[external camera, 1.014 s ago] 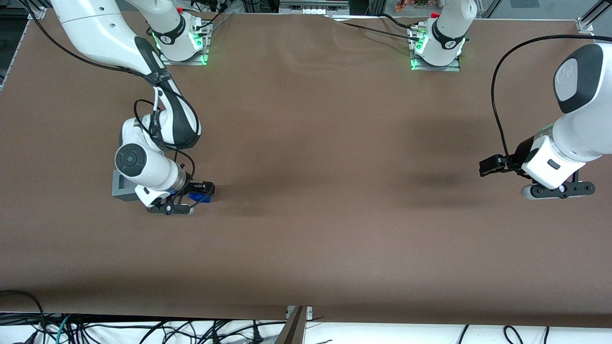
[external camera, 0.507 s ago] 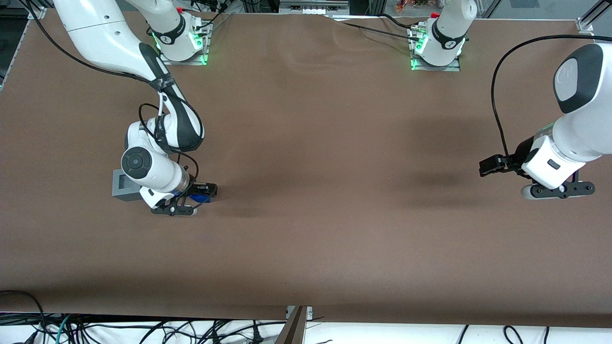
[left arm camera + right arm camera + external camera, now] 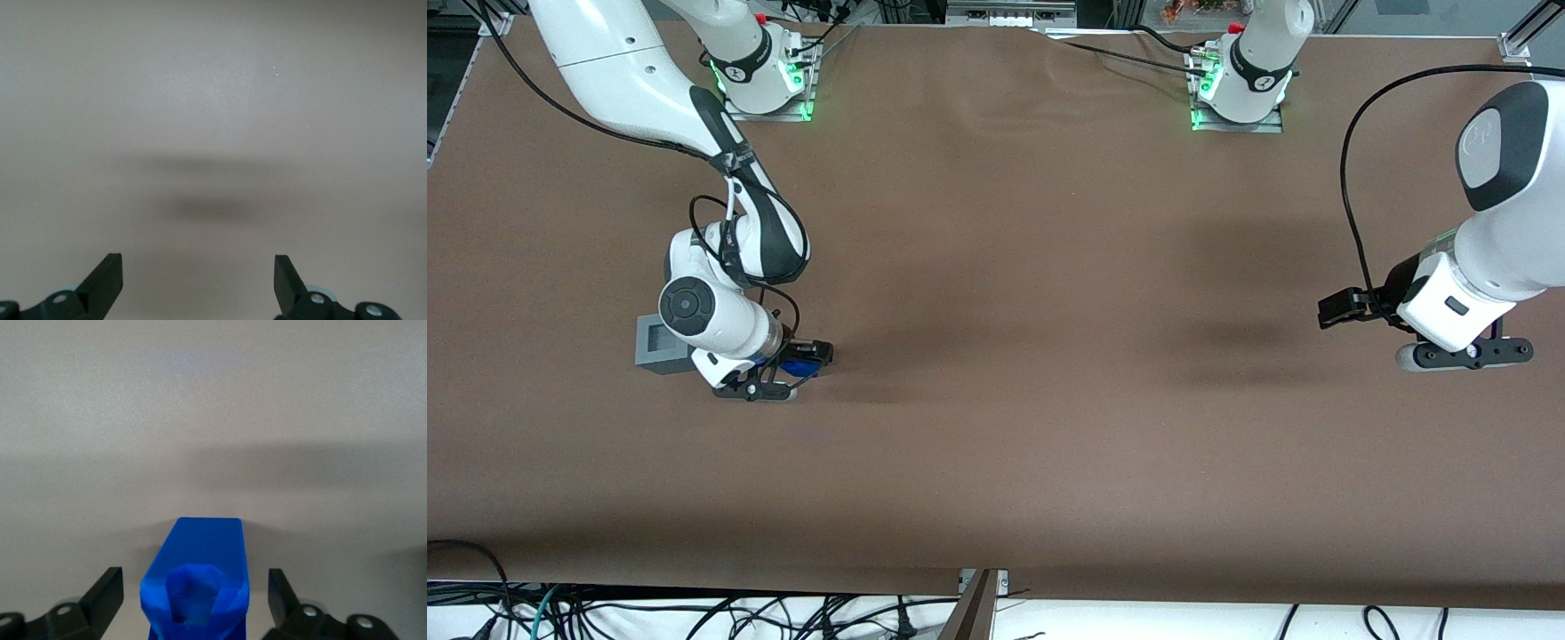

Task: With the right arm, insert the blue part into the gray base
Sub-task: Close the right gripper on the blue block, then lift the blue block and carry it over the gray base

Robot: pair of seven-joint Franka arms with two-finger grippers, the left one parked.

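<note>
Front view shows the right arm [image 3: 649, 80] reaching from its base, farther from the camera, down toward the working arm's end of the brown surface [image 3: 1049, 356]. Its upper link slopes down to a black-covered joint, and from there the arm folds so that the wrist with the round black cap points nearly straight down at the surface. The gripper [image 3: 787, 369] hangs low, close above the surface, with the blue part [image 3: 799, 364] showing between its black pieces.

Right wrist view gives the clearer look at the jaws. The two black fingers [image 3: 107, 590] stand apart, one on each side of the blue part [image 3: 197, 580], and a strip of bare surface is visible between each finger and the blue plastic. So the jaws are released and do not touch the part. The blue part rests on the surface, midway between the fingers, and it has a hollow, many-sided opening in the end that faces the wrist camera.

The gray base [image 3: 660, 345] sits on the surface just beside the wrist, toward the working arm's end, and the white wrist body covers one edge of it. Its square recess faces up. The blue part and the gray base are near to each other but not touching.
</note>
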